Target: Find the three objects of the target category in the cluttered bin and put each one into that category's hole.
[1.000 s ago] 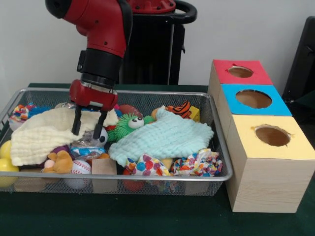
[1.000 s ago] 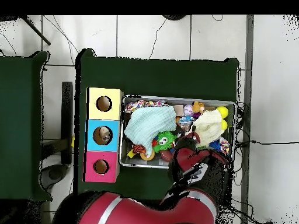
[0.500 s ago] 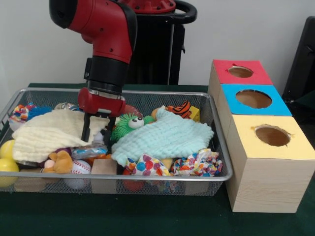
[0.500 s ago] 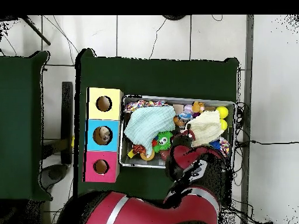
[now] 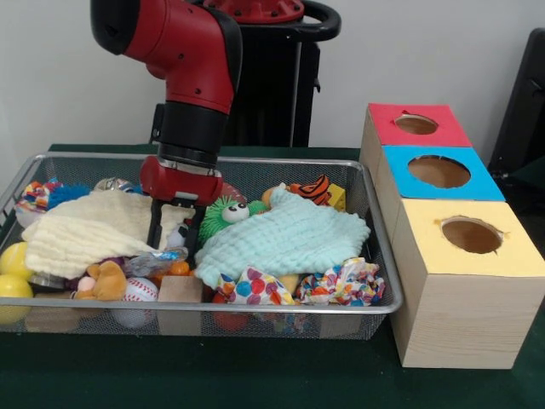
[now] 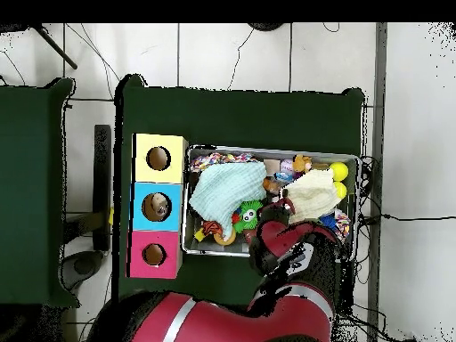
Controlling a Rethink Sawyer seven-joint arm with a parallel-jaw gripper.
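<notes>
The wire mesh bin [image 5: 255, 311] holds a jumble of toys and cloths; in the overhead view it [image 6: 267, 150] lies right of the boxes. My gripper [image 5: 174, 240] is open and reaches down into the bin's left middle. It sits between a cream cloth [image 5: 85, 230] and a green fuzzy toy [image 5: 223, 215]. Its fingers [image 5: 156, 239] straddle a small black-and-white ball that is mostly hidden. In the overhead view the red arm [image 6: 285, 245] covers the gripper. Three boxes with round holes stand beside the bin: red [image 5: 417, 128], blue [image 5: 438, 170], yellow [image 5: 473, 234].
A mint cloth [image 5: 281, 239] covers the bin's middle. Yellow balls [image 5: 10, 273], a baseball [image 5: 140, 290], a wooden block [image 5: 180, 290], a tiger toy [image 5: 313, 189] and patterned cloth bundles [image 5: 341, 285] lie around it. The robot's black pedestal [image 5: 264, 77] stands behind.
My gripper has moved rightward in the front view and sunk deeper into the bin, from over the cream cloth to its right edge. The cloth's edge has shifted right.
</notes>
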